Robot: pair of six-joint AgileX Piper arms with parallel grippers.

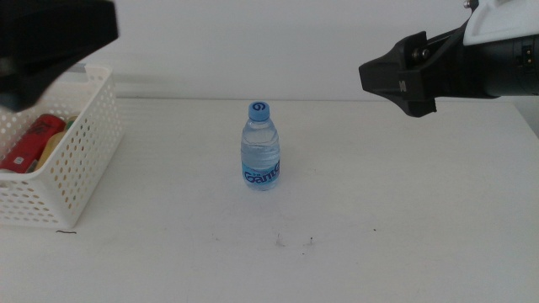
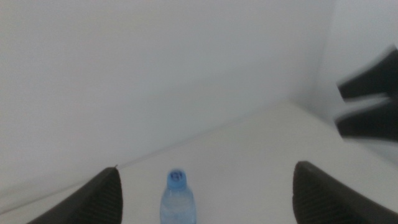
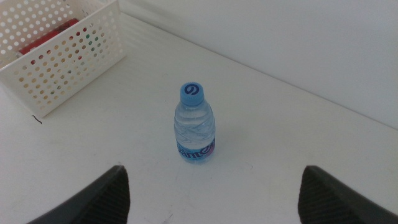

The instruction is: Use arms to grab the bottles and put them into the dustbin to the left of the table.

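Note:
A small clear water bottle with a blue cap and label stands upright mid-table. It also shows in the left wrist view and the right wrist view. The white perforated dustbin sits at the table's left and holds a red can and a yellow bottle. My left gripper hangs high above the dustbin, open and holding nothing. My right gripper hovers high to the right of the water bottle, open and apart from it.
The white table carries a few tiny dark specks near its front. A plain white wall runs behind it. The dustbin shows the red can through its holes. The right arm's gripper appears blurred in the left wrist view.

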